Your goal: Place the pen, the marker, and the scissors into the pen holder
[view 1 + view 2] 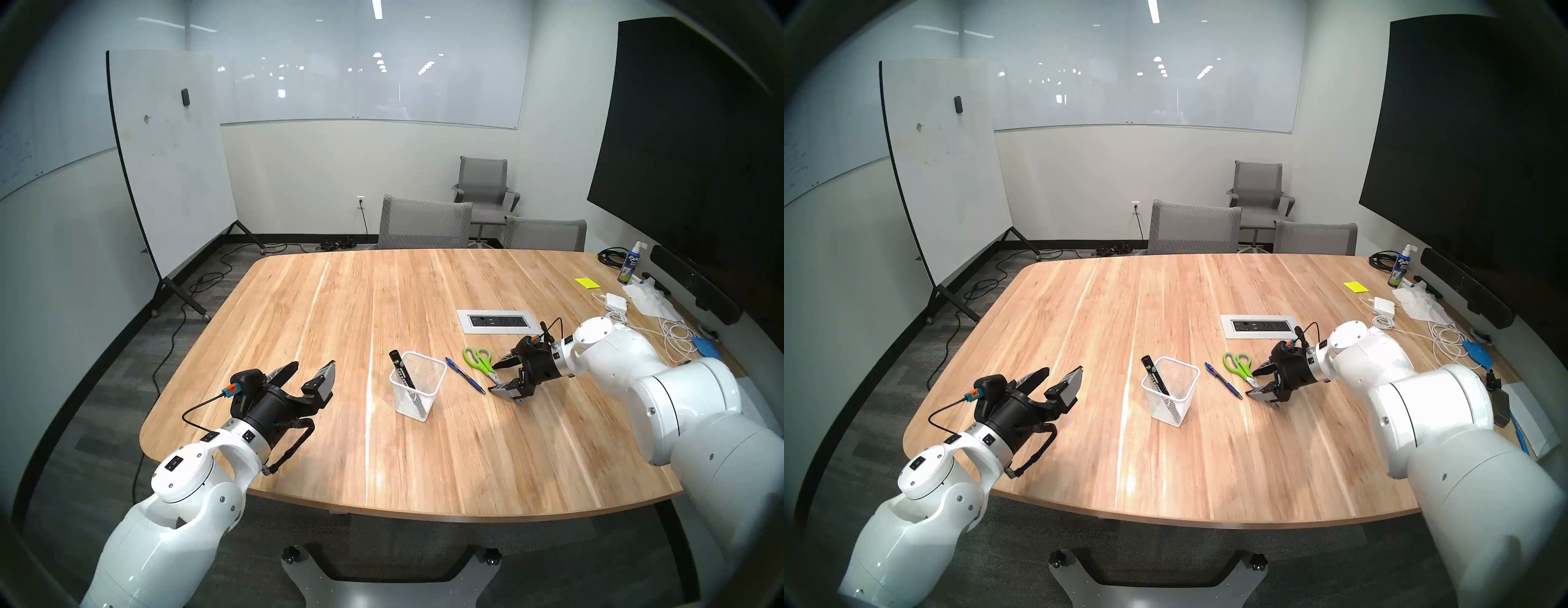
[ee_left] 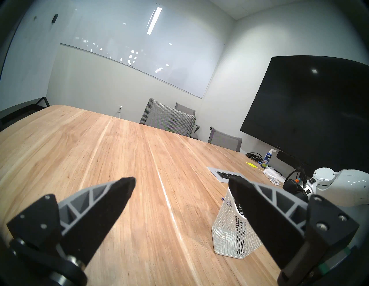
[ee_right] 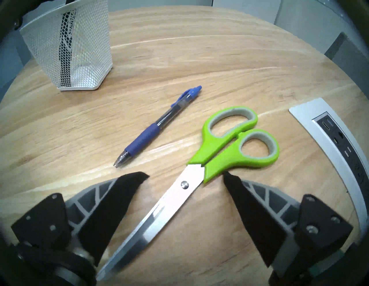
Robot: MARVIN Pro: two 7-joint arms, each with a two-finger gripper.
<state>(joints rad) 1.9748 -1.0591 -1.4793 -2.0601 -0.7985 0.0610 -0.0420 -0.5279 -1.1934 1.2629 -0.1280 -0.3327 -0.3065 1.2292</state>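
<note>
The white mesh pen holder (image 1: pixel 413 403) stands near the table's middle front, and the black marker (image 1: pixel 399 367) leans inside it with its cap sticking out. To its right the blue pen (image 1: pixel 464 375) and the green-handled scissors (image 1: pixel 477 358) lie flat on the wood. My right gripper (image 1: pixel 494 378) is open and low over the table. In the right wrist view its fingers straddle the scissors' (image 3: pixel 219 143) silver blades near the pivot, beside the pen (image 3: pixel 155 127). My left gripper (image 1: pixel 313 366) hovers open and empty, left of the holder (image 2: pixel 225 229).
A recessed power outlet panel (image 1: pixel 494 321) sits just behind the scissors. A charger with white cables (image 1: pixel 615 302), a spray bottle (image 1: pixel 628 263), yellow sticky notes (image 1: pixel 587 282) and tissue crowd the far right edge. Grey chairs (image 1: pixel 424 220) stand behind the table.
</note>
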